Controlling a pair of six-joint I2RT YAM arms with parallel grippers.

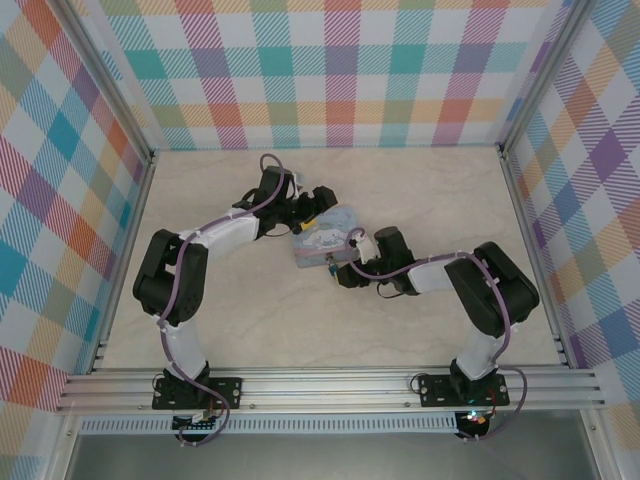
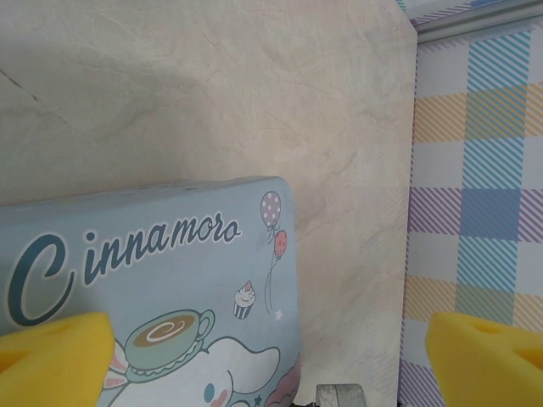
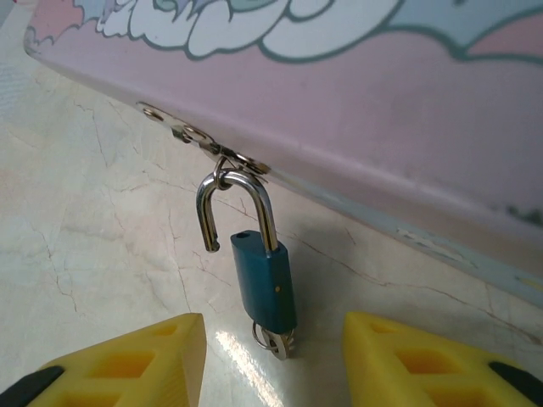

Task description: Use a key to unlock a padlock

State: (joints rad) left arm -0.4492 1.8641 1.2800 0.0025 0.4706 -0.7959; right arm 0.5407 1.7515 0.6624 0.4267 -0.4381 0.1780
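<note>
Pale marble-look table [image 1: 430, 190] is boxed in by plaid walls [image 1: 340, 70]. At left, left arm [image 1: 215, 235] is bent in toward the middle. Left gripper [image 2: 271, 369] is held over the far-left corner of tin [image 1: 322, 240]. Its yellow fingers [image 2: 51, 356] are spread wide: one is seen over the tin lid, the other out beyond the tin's edge. Nothing is gripped by it.

Tin is pale blue with a cartoon lid, laid flat near table centre and set at a slant.

On the tin's near edge a small metal hasp [image 3: 199, 140] is fixed. Padlock [image 3: 265, 284] is hooked to it by shackle [image 3: 246, 191] and lies on the table just beside the tin. Padlock body is teal. Shackle is seen sprung: one leg is seated in the body, the other is lifted clear with its free end hanging beside the body. Key [image 3: 276, 341] is seen only as a small metal bit with a ring, poking from the body's bottom end; more detail cannot be told. In the top view padlock can be made out, but key is too small.

Right gripper [image 3: 273, 366] is placed at that key end, part-way open, with one yellow finger to either side. Bare table is visible between each finger and the padlock, so nothing is held or touched.

Right arm [image 1: 450, 275] is folded at the elbow toward the right wall.
</note>
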